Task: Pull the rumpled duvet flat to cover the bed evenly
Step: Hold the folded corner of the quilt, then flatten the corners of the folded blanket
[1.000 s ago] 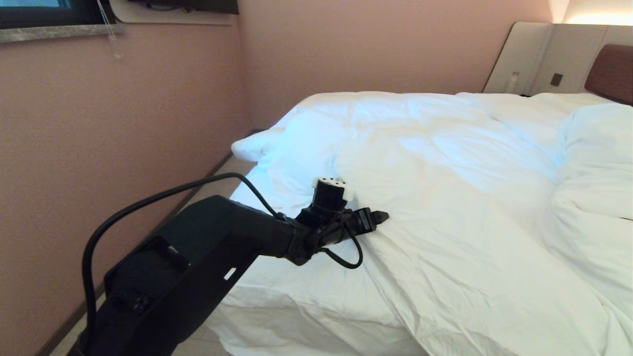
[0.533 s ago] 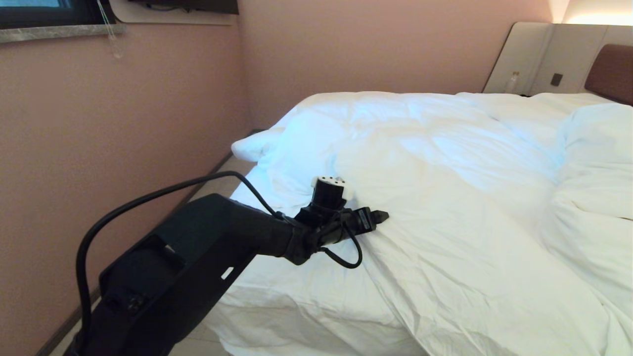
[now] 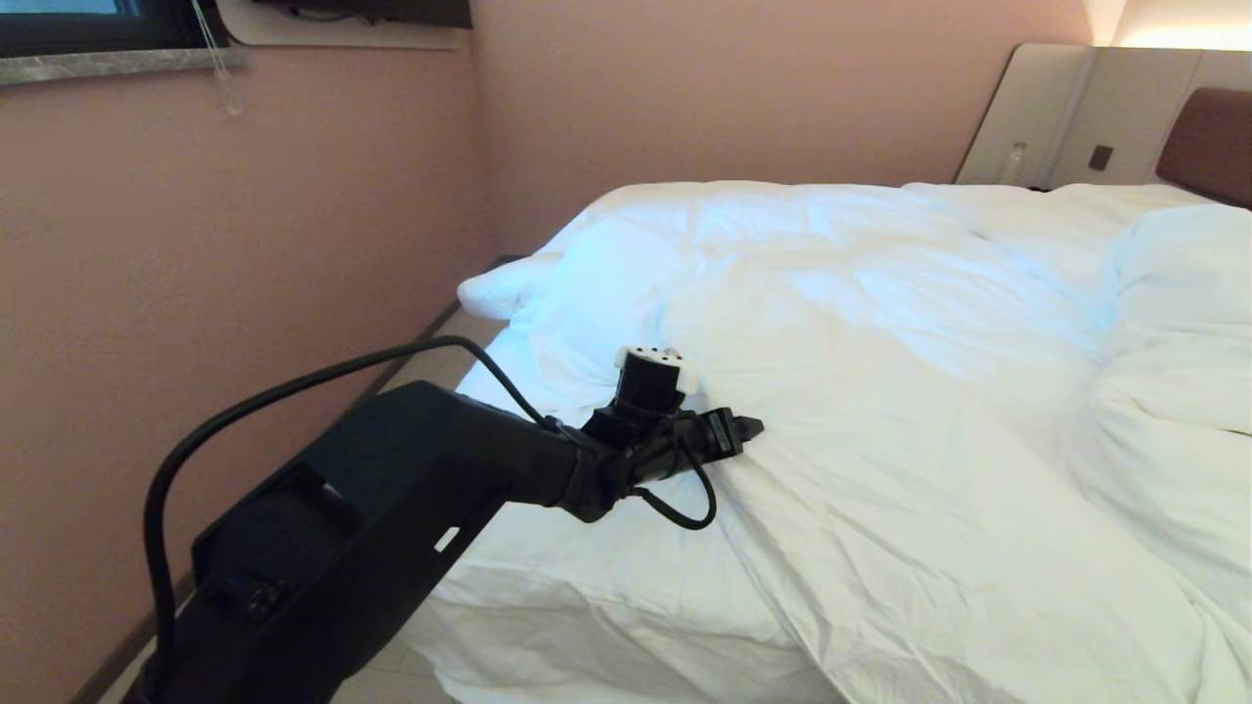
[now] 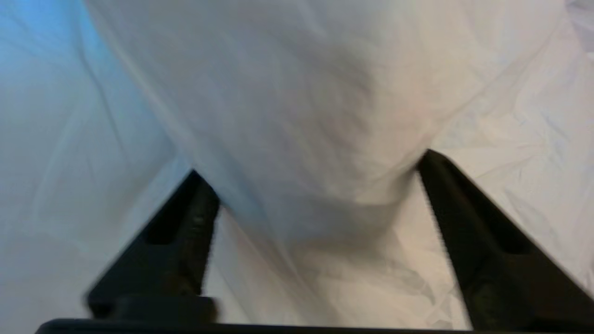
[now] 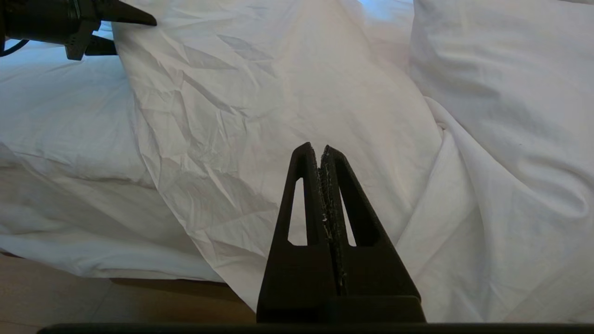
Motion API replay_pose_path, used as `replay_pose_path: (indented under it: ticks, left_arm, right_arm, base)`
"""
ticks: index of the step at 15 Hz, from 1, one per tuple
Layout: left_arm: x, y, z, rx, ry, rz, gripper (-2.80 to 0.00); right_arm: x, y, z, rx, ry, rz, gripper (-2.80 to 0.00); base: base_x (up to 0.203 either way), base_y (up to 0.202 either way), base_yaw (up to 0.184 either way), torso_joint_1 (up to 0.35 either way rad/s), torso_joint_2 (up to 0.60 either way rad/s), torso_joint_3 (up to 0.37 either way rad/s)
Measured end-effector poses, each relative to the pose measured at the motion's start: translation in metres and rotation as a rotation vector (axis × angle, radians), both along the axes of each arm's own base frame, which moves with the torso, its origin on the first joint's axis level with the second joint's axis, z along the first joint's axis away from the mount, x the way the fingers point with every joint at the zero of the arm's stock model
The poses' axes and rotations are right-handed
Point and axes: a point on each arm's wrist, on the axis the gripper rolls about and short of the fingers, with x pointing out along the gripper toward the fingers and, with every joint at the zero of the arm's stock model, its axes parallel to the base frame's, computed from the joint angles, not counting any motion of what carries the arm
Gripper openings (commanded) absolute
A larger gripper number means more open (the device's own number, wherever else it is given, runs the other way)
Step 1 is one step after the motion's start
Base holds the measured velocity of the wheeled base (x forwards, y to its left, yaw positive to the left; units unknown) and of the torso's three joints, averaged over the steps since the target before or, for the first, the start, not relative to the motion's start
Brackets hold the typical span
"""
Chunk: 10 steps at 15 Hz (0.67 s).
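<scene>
Mid-frame, head view: left claw point(image 3: 751, 426) apart astride a duvet point(image 3: 880, 391) fold; right claw point(image 5: 320, 150) together, idle. Duvet rumpled, spreading mostly left.

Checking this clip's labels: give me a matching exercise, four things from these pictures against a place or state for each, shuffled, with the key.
Things:
1. left gripper
2. right gripper
3. duvet
4. headboard

Places or states:
A. brown, at the far right end of the bed
B. fingers shut, empty, poised above the white bedding
C. white and creased, bunched in folds across the mattress
D. fingers apart, astride a raised fold of fabric

Pairs: 1-D, 2-B, 3-C, 4-A
</scene>
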Motion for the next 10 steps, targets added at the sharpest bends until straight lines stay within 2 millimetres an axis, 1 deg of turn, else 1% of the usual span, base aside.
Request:
replay_pose_path:
  ticks: [10]
  left_arm:
    - [-0.0008,0.0006,0.0032,-0.008,-0.005,-0.001,-2.80]
  right_arm:
    - [0.0000,0.0000,0.0000,0.000,0.000,0.000,-2.80]
  base:
    - [0.000,0.000,0.000,0.000,0.00,0.000]
